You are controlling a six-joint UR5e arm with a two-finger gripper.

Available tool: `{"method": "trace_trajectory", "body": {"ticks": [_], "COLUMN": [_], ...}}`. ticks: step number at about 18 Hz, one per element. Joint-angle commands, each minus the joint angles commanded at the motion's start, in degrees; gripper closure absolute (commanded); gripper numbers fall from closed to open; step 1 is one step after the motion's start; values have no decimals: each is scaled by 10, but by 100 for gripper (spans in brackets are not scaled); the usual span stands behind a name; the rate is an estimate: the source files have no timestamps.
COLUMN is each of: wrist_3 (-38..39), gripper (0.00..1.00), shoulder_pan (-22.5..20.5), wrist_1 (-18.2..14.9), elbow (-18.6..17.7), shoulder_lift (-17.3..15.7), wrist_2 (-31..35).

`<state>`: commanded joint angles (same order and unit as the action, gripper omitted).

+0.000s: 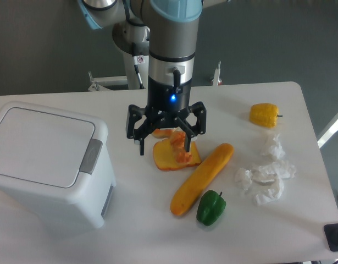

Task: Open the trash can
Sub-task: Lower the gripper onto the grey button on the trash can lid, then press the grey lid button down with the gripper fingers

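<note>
The trash can (45,165) is a large white boxy bin at the left of the table. Its flat lid (39,144) lies closed, with a grey latch tab (92,156) on its right edge. My gripper (164,147) hangs from the arm over the middle of the table, to the right of the bin and apart from it. Its fingers are spread open and hold nothing. It hovers high above an orange pumpkin slice (174,156).
A long orange-yellow squash (201,177) and a green pepper (211,207) lie right of the gripper. A yellow pepper (264,115) and crumpled white tissues (266,177) sit at the right. A dark object (336,237) is at the table's lower right corner.
</note>
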<state>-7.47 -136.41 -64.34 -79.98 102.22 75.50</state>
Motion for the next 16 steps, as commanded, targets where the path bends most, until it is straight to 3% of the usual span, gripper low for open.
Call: {"method": "trace_trajectory", "body": {"ticks": [6, 16], "wrist_3": [25, 25], "gripper": [0, 0], "shoulder_pan": [32, 47], "wrist_1": [1, 5], "elbow": [-10, -27], "shoulder_lift": [3, 5], "wrist_2": [-16, -15]}}
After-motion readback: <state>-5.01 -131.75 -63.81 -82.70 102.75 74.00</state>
